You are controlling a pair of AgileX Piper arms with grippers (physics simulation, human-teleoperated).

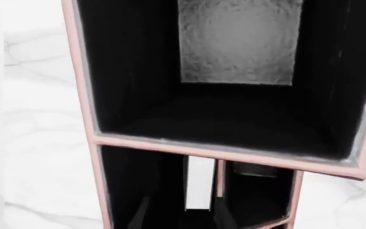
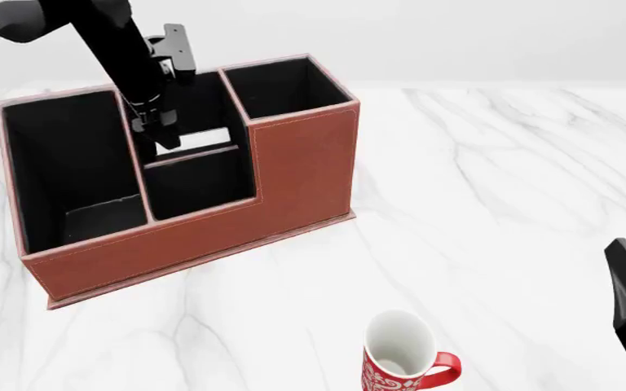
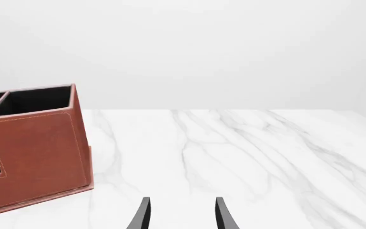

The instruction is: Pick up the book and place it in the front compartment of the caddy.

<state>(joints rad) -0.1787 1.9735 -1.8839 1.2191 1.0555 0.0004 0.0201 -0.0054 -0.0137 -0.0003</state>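
The caddy (image 2: 237, 204) stands at the table's left; it also shows in the right wrist view (image 3: 36, 152). The black book (image 2: 202, 137) stands upright in the small full-height middle cell (image 2: 209, 106), against the thin cross divider, with its white page edge on top. In the left wrist view that white edge (image 1: 199, 183) sits between the spread fingers of my left gripper (image 1: 183, 217). The left gripper (image 2: 159, 134) is open, just above the book's left end. My right gripper (image 2: 621, 252) is open and empty at the table's right, far from the caddy, and also shows in the right wrist view (image 3: 181, 214).
A red-and-white mug (image 2: 400, 358) stands near the table's front edge, right of the caddy. The wide end cell (image 2: 68, 163) and the far right cell (image 2: 286, 85) hold nothing. White marble table (image 2: 487, 179) stretches to the right.
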